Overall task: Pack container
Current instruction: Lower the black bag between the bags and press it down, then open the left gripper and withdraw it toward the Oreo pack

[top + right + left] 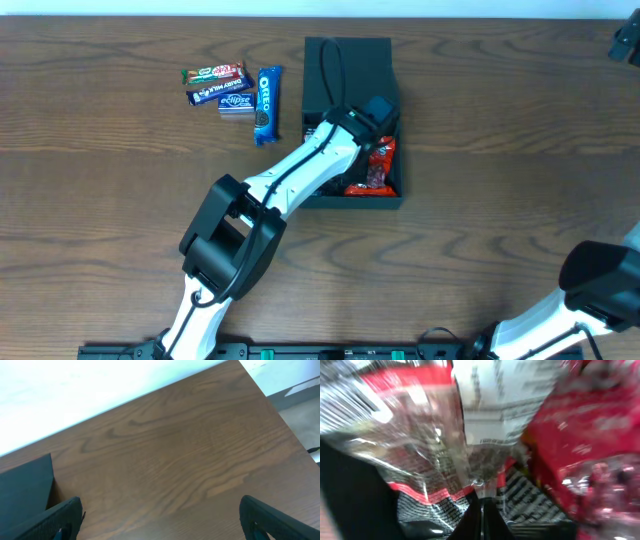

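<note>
Here the left gripper (pixel 372 128) is reaching inside the matte dark cardboard container (pixel 345 60), sitting mid-table, pressing among crinkly red snack packets (pixel 378 168); its jaws are shut. Risk: dragging packets out when withdrawing. The right gripper (pixel 160 525) is hanging spread apart.

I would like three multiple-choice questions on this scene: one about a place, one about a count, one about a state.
1. Where is the left gripper?
A. over the snacks on the table
B. inside the container
C. off the table

2. How many snack packets lie on the table left of the container?
A. two
B. four
C. six

3. How is the right gripper?
A. open over bare table
B. shut on a packet
C. inside the container

Answers: 1 B, the arm reaches into it; 2 B, the overhead view shows four; 3 A, its fingers stand apart, empty.
</note>
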Motion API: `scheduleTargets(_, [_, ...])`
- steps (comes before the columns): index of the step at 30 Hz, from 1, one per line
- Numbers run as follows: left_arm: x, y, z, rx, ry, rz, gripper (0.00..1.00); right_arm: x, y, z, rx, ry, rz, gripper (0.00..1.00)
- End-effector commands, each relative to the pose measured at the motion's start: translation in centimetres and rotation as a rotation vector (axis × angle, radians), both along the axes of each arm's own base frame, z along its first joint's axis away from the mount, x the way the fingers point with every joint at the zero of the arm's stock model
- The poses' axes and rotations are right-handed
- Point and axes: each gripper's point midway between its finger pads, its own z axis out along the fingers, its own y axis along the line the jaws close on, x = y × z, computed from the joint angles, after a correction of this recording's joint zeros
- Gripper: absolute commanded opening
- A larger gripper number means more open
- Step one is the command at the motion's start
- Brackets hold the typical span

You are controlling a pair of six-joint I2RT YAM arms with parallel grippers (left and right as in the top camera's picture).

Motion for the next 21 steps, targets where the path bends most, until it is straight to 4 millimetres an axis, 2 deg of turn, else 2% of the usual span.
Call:
scheduleTargets(1, [2.8, -0.3, 6.5, -0.041, -0.192, -0.001, 0.06, 0.0, -0.3, -0.6, 0.021, 0.010, -0.011, 0.99])
scheduleTargets(3, [4.4, 0.4, 8.4, -0.020, -0.297, 0.025, 0.05, 0.0, -0.3, -0.6, 0.021, 0.010, -0.011, 0.99])
scheduleTargets(5, [5.0, 0.8, 8.3, -0.011, -0.308, 0.035, 0.06, 0.0, -0.3, -0.6, 0.021, 0.010, -0.011, 0.99])
scheduleTargets(8, [5.4, 1.3, 6.3, -0.007, -0.262, 0.049, 0.06, 0.0, -0.3, -0.6, 0.021, 0.010, -0.011, 0.99])
scheduleTargets(12, [5.4, 1.0, 2.9, -0.028, -0.175, 0.051, 0.06, 0.0, -0.3, -0.6, 0.021, 0.010, -0.011, 0.99])
scheduleTargets(17, [4.9, 0.5, -1.1, -0.019, -0.087, 0.042, 0.06, 0.0, -0.3, -0.7, 0.021, 0.010, -0.011, 0.99])
scheduleTargets(21, [4.3, 0.5, -3.4, -0.009, -0.028, 0.032, 0.06, 0.0, -0.3, -0.6, 0.021, 0.010, -0.011, 0.99])
